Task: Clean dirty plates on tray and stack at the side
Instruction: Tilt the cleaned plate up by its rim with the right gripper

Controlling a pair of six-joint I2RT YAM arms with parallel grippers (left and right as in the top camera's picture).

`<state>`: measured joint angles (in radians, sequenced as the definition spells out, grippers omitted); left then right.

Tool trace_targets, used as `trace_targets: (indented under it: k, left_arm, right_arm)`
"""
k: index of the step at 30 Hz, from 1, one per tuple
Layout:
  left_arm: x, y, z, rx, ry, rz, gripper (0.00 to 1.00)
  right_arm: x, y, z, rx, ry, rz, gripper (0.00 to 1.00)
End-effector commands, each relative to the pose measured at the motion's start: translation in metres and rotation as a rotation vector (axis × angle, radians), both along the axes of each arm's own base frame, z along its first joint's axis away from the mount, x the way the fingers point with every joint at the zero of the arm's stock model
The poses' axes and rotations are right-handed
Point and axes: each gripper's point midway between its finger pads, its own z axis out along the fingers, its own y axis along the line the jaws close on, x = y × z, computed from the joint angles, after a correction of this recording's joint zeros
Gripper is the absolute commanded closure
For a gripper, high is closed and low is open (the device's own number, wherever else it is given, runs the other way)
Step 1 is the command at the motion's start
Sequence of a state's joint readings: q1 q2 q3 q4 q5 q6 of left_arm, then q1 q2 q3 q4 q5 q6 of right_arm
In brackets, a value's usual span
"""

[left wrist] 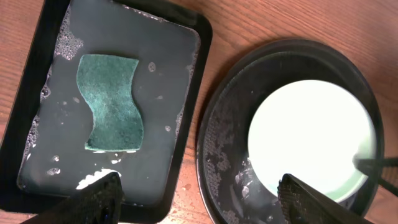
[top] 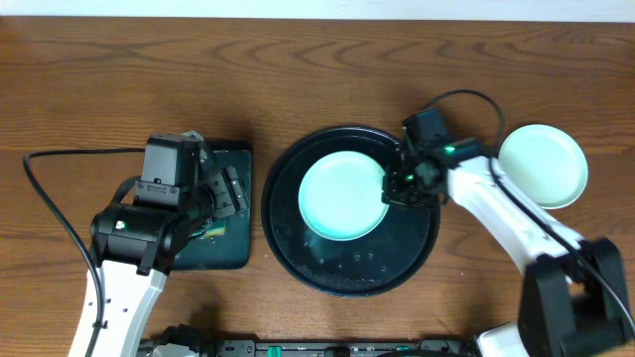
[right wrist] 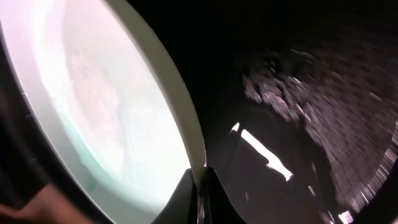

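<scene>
overhead straight down, right wrist nearest, all share tray (top: 347, 270)

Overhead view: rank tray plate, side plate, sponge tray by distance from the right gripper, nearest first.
1. tray plate: in the black tray; right gripper is shut on its right rim.
2. side plate: on the table, right of the gripper.
3. sponge tray: far left, beyond the black tray.

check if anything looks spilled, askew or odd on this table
Nothing looks damaged. Soapy water pools in the rectangular tray around the sponge, and suds speckle the round black tray beside the mint plate, whose rim the right gripper pinches. None seems to have spilled onto the table.
</scene>
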<state>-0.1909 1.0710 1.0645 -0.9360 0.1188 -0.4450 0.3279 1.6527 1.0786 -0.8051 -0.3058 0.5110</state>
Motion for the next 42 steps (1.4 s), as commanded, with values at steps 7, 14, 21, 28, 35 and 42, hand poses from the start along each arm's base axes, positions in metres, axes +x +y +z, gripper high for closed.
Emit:
trace_targets:
  k: [7, 14, 21, 28, 35, 42]
  left_arm:
    - [0.000, -0.001, 0.000, -0.005, 0.003, -0.003, 0.19]
    - [0.000, -0.001, 0.000, -0.007, 0.004, 0.000, 0.19]
    - [-0.001, -0.001, 0.000, -0.016, 0.011, 0.016, 0.19]
    - [-0.001, -0.002, -0.001, -0.016, 0.014, 0.016, 0.19]
    - [0.001, -0.002, -0.006, -0.011, 0.032, 0.016, 0.19]
    - [0.002, -0.002, -0.010, -0.008, 0.051, 0.016, 0.19]
  right_arm:
    - [-0.028, 0.011, 0.069, 0.438, 0.052, 0.071, 0.99]
    - [-0.025, 0.025, 0.096, 0.631, -0.050, 0.198, 0.99]
    - [0.021, -0.011, 0.065, 0.293, -0.243, 0.175, 0.98]
    - [0.039, -0.047, 0.079, 0.039, -0.395, 0.127, 0.99]
    - [0.027, -0.065, 0.129, -0.186, -0.597, 0.177, 0.98]
    - [0.013, -0.073, 0.162, -0.416, -0.733, 0.192, 0.98]
